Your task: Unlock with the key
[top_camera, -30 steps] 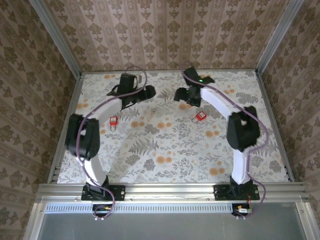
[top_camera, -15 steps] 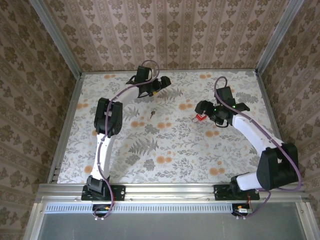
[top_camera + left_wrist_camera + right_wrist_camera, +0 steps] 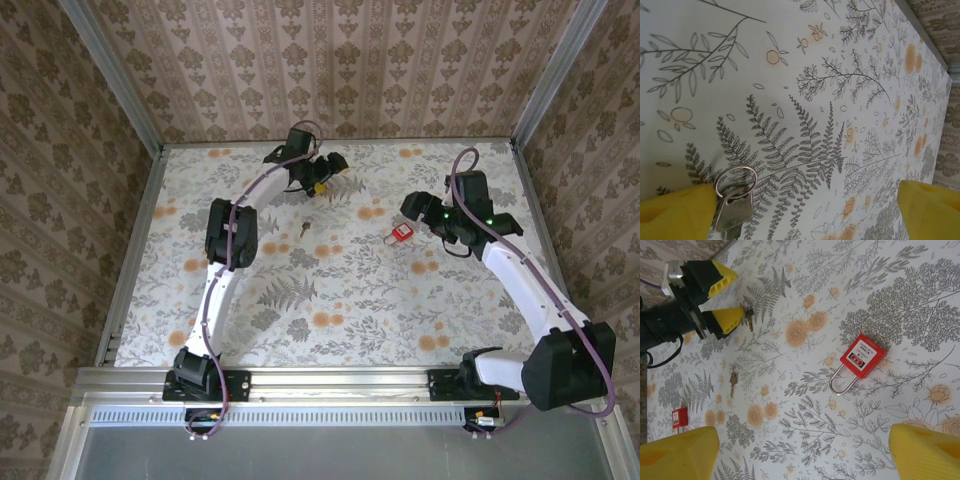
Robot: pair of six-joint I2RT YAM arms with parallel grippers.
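Closing on the small silver metal key [image 3: 733, 212] appears to be the step in hand. The left end effector [image 3: 802, 214] is released, its yellow fingers [image 3: 675, 215] spread wide and low over the flower-patterned desk [image 3: 840, 75]. The key lies flat just beside one finger, not centred. Centre the jaws over the ringed head before closing, leaving the blade free. The right end effector [image 3: 800, 452] is also released and hovers short of the red plastic padlock [image 3: 862, 357], which lies flat on the desk, well apart from the key. Lower it squarely onto the padlock body, keeping the keyway exposed. Disregard the second key [image 3: 732, 378] and the second red padlock [image 3: 679, 417].
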